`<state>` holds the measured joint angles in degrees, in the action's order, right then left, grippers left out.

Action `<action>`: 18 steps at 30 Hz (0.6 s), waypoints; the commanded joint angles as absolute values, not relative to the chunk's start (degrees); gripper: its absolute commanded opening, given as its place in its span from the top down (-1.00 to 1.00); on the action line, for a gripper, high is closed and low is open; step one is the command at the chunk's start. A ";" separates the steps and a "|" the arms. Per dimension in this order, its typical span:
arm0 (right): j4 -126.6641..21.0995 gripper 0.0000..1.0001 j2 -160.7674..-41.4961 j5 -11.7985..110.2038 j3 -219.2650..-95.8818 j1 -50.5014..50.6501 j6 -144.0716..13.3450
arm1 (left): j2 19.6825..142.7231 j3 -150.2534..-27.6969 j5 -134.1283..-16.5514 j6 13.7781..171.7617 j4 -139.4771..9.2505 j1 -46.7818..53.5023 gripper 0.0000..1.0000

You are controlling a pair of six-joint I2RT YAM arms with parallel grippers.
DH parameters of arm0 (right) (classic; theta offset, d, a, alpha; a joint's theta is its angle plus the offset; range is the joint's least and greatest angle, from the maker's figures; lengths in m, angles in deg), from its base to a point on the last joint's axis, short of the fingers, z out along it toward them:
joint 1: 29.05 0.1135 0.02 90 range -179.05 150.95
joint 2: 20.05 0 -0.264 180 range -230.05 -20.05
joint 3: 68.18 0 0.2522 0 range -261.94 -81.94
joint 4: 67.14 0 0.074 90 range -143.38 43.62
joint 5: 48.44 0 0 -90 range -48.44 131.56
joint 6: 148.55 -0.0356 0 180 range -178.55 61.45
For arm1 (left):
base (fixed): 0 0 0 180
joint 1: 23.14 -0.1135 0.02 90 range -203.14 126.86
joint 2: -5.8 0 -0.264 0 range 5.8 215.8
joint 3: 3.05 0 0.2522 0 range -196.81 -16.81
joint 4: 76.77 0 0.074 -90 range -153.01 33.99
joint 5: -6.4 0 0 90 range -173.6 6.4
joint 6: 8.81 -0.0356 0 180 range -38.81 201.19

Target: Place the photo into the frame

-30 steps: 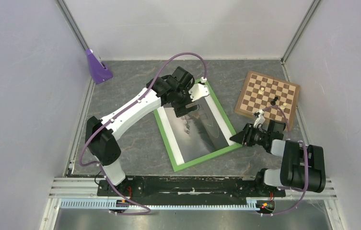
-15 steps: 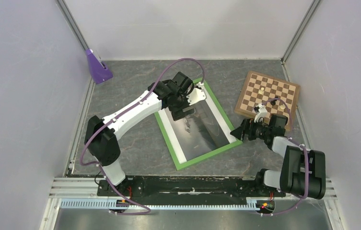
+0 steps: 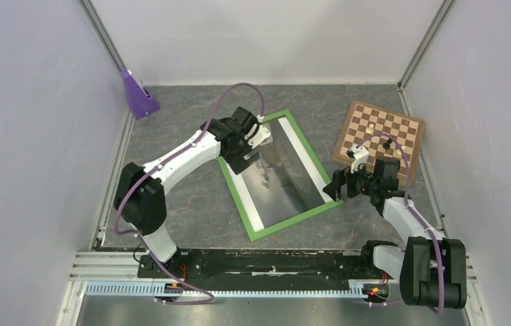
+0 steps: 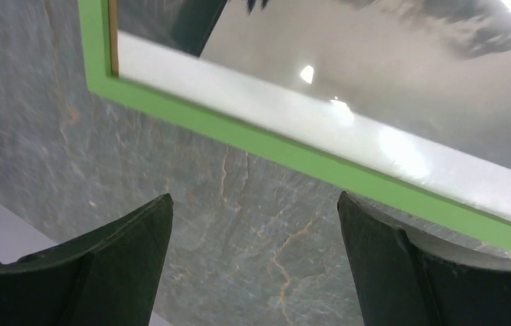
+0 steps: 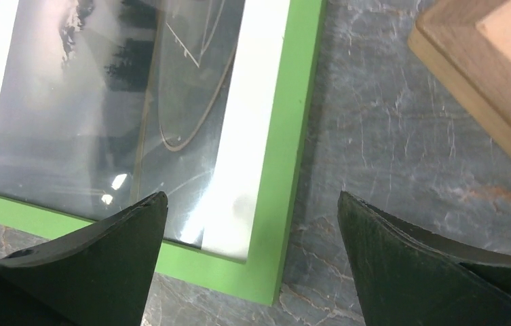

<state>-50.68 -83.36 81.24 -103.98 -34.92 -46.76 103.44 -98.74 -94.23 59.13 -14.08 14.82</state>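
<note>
From above, the frame (image 3: 293,221) lies green side up mid-table with the photo (image 3: 283,180) inside. My left gripper (image 3: 249,153) hangs released over its far left, my right gripper (image 3: 337,187) released at its near right corner. Both wrists show glare spots on the print. Right wrist shows the chessboard (image 5: 483,81) well apart.

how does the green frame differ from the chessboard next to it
The frame is bright green, thin rails around a glossy dark photo; the chessboard is a solid brown-and-cream checkered slab. The frame looks larger and lies centrally; the chessboard sits at the far right, carrying a few small pieces. Both lie flat, turned askew.
</note>
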 commanded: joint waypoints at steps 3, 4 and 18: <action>-51.78 -0.96 -82.43 74.23 -108.08 -30.46 -43.12 | 101.04 -94.54 -93.04 69.57 -14.45 6.95 -0.93; -51.84 -0.96 -82.85 73.71 -108.13 -30.17 -42.67 | 101.34 -94.21 -91.53 70.42 -13.89 5.50 -0.93; -48.71 -0.96 -90.25 72.30 -108.31 -24.97 -34.71 | 107.05 -91.72 -74.94 77.06 -13.61 -2.71 -0.93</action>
